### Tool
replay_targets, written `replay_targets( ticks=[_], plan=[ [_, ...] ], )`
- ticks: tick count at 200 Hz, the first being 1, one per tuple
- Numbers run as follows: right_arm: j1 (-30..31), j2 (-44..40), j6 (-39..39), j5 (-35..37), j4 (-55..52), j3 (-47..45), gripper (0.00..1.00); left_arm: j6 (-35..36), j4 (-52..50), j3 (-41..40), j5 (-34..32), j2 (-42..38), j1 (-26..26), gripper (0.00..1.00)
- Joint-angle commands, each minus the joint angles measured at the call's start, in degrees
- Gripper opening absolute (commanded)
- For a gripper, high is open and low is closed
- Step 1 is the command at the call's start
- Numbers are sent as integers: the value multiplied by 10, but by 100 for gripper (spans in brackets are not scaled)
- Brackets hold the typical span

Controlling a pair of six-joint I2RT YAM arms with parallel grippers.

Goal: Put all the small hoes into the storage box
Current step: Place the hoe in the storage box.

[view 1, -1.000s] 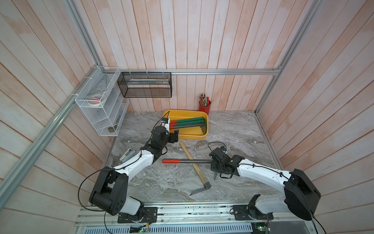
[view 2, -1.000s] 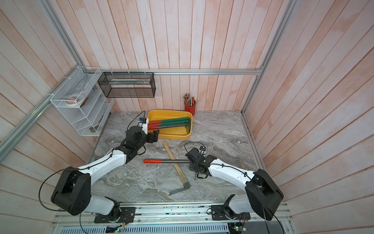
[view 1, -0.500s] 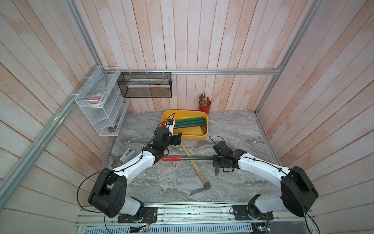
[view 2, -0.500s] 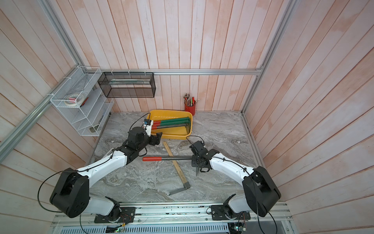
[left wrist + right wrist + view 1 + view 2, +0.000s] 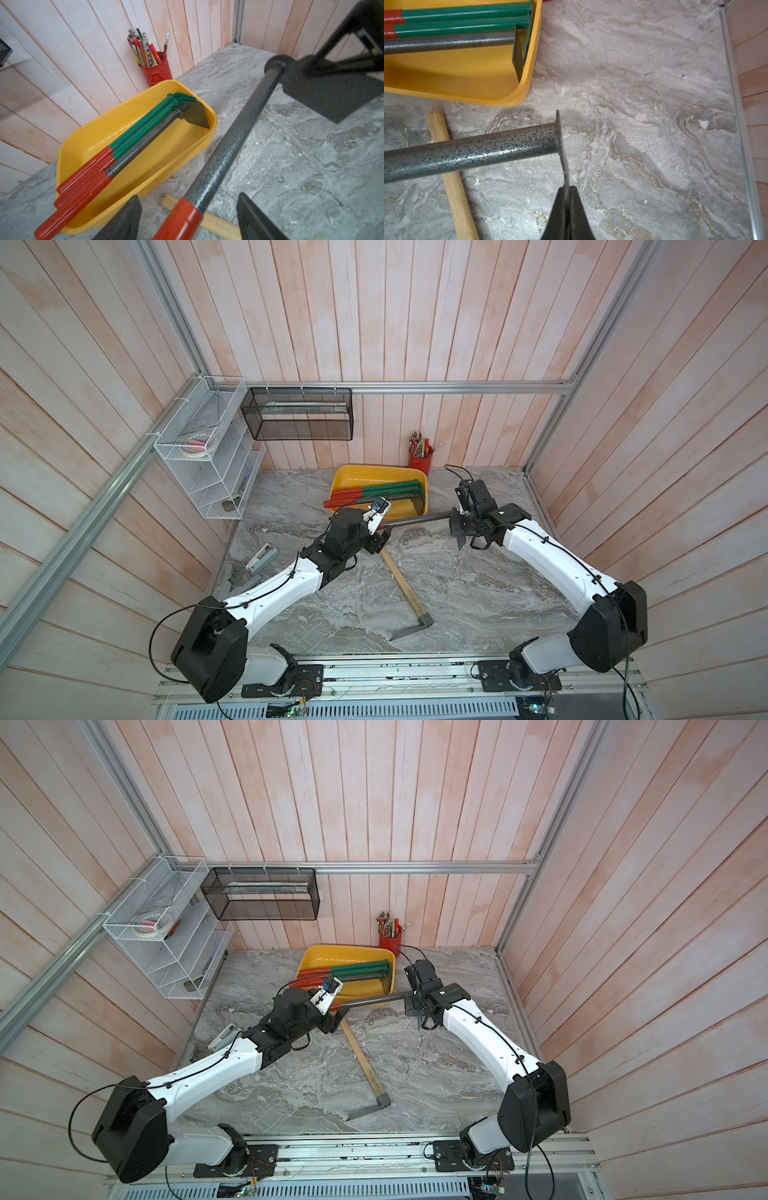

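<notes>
Right gripper [image 5: 566, 190] pinches the small hoe [image 5: 471, 152] blade (aloft); left gripper [image 5: 188, 197] gapes around its handle

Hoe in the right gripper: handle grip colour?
Red grip on a speckled dark-grey shaft; clearest in the left wrist view.

In the left wrist view the red grip of the small hoe [image 5: 225, 149] runs out at the lower edge, where the jaws of the left gripper [image 5: 188, 196] are also cut off. In the right wrist view the storage box [image 5: 456, 72] leaves the upper left corner. In both top views the left gripper covers that grip.
</notes>
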Motion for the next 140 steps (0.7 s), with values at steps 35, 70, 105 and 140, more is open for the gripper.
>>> replay_targets(
  ticks=[35,70,105,140],
  plan=[
    [-4,2,-62,11,1,55,0,103,-98,60,-70,37,-6,82],
    [-4,-8,-69,2,1,53,0,128,-106,82,-94,62,-8,82],
    [-4,-17,-70,-3,0,54,0,135,-104,92,-103,90,-15,80],
    [-4,-20,-73,-8,-4,57,0,137,-93,92,-104,103,-19,66]
  ],
)
